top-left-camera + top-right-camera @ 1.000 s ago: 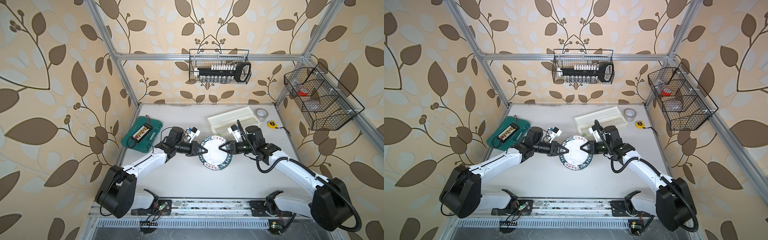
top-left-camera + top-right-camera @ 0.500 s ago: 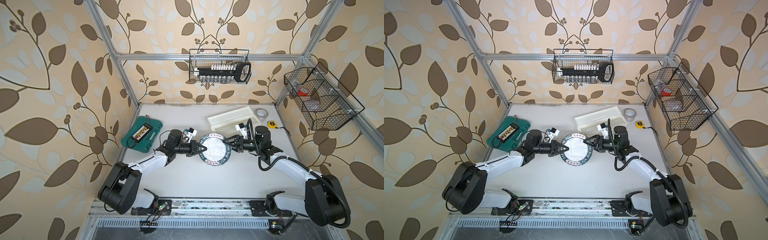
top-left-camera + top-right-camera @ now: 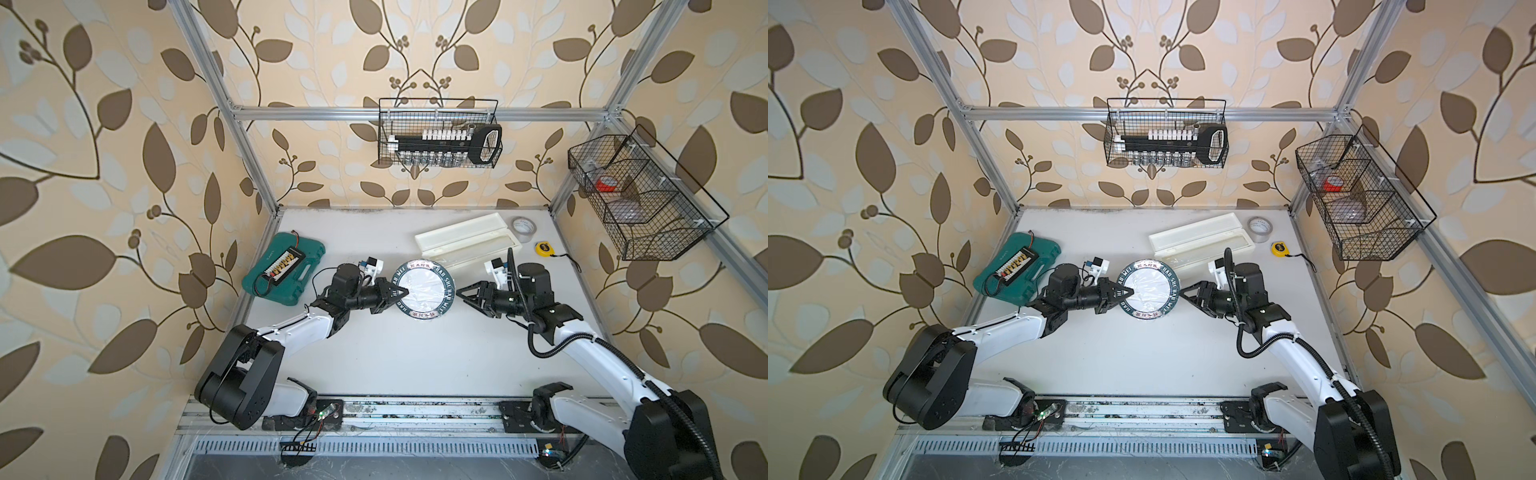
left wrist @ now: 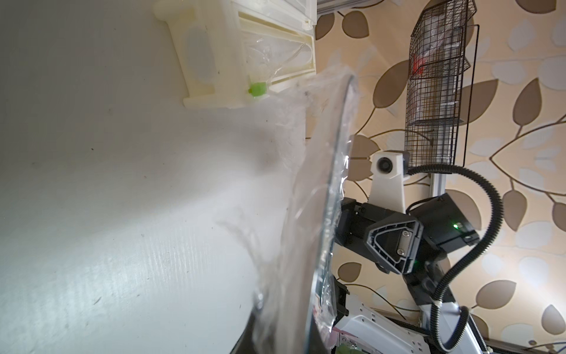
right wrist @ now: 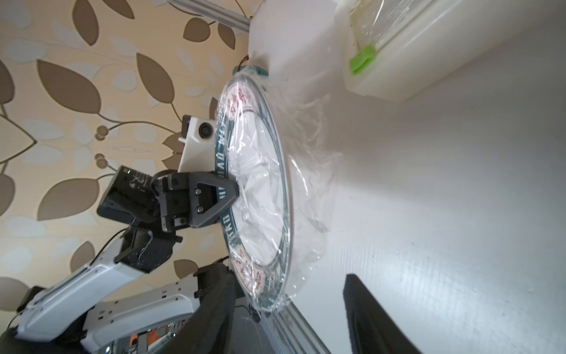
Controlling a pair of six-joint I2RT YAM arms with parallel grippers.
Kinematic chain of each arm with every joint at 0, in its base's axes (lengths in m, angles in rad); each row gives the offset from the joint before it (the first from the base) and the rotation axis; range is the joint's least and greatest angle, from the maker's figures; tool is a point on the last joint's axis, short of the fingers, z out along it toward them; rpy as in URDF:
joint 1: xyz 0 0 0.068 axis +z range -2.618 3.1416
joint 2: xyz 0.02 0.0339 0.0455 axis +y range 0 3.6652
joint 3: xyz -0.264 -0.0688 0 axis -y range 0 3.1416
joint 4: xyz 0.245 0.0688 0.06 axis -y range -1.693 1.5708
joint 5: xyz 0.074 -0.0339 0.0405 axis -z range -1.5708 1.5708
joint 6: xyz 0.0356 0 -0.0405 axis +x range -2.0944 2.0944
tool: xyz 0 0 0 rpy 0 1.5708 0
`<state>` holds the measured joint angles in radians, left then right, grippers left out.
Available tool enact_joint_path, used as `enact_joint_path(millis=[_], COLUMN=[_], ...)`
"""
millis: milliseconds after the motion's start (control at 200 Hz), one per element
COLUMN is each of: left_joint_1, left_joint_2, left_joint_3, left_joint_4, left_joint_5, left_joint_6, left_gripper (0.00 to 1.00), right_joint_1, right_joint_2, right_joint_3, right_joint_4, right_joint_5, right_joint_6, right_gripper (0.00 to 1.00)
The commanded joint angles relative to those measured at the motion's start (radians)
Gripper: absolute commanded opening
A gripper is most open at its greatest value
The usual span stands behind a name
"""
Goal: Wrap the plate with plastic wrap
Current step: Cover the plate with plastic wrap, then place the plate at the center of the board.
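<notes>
Left claw (image 3: 404, 292) is clenched on the crinkly plastic wrap (image 5: 260, 190) over the plate (image 3: 448, 287) mid-desk (image 3: 415, 361), right claw (image 3: 461, 294) released just beside its rim, film trailing from the plate, the white box (image 3: 461, 237) behind, a red roll (image 3: 606, 183) in the side basket (image 3: 665, 232).

Table (image 3: 395, 365) w/ green case (image 3: 309, 259), dispenser (image 3: 465, 235), tape roll (image 3: 523, 227), tape measure (image 3: 544, 248).

Robot lab cell: aluminium frame (image 3: 415, 111), wallpaper panels (image 3: 104, 166), wire baskets (image 3: 438, 133).
</notes>
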<state>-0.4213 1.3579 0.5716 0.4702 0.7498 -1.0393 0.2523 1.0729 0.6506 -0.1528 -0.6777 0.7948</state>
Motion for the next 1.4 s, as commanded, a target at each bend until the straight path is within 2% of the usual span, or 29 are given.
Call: enact_joint_path(millis=[0, 70, 155, 275, 345, 555, 655, 715, 825, 880, 970, 1075, 1145, 1250, 1375, 1395], left_joint_1=[-0.017, -0.028, -0.042, -0.061, -0.069, -0.082, -0.086, -0.086, -0.085, -0.082, -0.066, -0.064, -0.084, -0.139, -0.177, -0.182], left_joint_2=[-0.042, -0.044, -0.047, -0.044, -0.035, 0.011, 0.055, 0.068, 0.055, 0.037, -0.01, -0.092, -0.152, -0.207, -0.194, -0.187], left_joint_3=[0.022, 0.024, 0.029, 0.026, 0.021, -0.004, -0.027, -0.048, -0.071, -0.073, -0.083, -0.136, -0.192, -0.203, -0.207, -0.206], left_joint_4=[0.029, 0.029, 0.013, 0.014, 0.042, 0.123, 0.152, 0.158, 0.095, 0.01, -0.177, -0.383, -0.366, -0.324, -0.235, -0.226], left_joint_5=[-0.004, -0.008, -0.013, -0.017, -0.015, -0.029, -0.031, -0.037, -0.069, -0.094, -0.149, -0.262, -0.286, -0.325, -0.331, -0.331], left_joint_6=[0.027, 0.031, 0.044, 0.055, 0.045, 0.025, 0.01, 0.005, 0.018, 0.034, 0.055, 0.012, -0.053, -0.104, -0.139, -0.143], left_gripper=[0.0, 0.0, 0.0, 0.0, 0.0, 0.0, 0.0, 0.02, 0.27, 0.4, 0.51, 0.57, 0.59, 0.61, 0.61, 0.61], right_joint_1=[0.084, 0.138, 0.174, 0.2, 0.2, 0.154, 0.133, 0.124, 0.119, 0.114, 0.11, 0.128, 0.163, 0.225, 0.317, 0.328], right_joint_2=[0.023, 0.067, 0.105, 0.14, 0.17, 0.152, 0.125, 0.102, 0.063, 0.051, 0.047, 0.043, 0.036, 0.042, 0.059, 0.065], right_joint_3=[0.105, 0.14, 0.153, 0.174, 0.154, -0.049, -0.161, -0.22, -0.32, -0.36, -0.402, -0.435, -0.443, -0.455, -0.461, -0.459], right_joint_4=[-0.239, -0.272, -0.218, -0.146, -0.089, 0.258, 0.355, 0.379, 0.441, 0.478, 0.527, 0.514, 0.5, 0.501, 0.495, 0.492], right_joint_5=[0.269, 0.331, 0.307, 0.268, 0.194, -0.032, -0.035, -0.015, 0.03, 0.053, 0.092, 0.18, 0.261, 0.381, 0.538, 0.551], right_joint_6=[-0.106, -0.126, -0.114, -0.085, -0.067, 0.098, 0.161, 0.167, 0.202, 0.229, 0.283, 0.336, 0.352, 0.402, 0.488, 0.501], right_gripper=[0.57, 0.59, 0.58, 0.42, 0.35, 0.04, 0.0, 0.0, 0.0, 0.0, 0.0, 0.0, 0.0, 0.0, 0.0, 0.03])
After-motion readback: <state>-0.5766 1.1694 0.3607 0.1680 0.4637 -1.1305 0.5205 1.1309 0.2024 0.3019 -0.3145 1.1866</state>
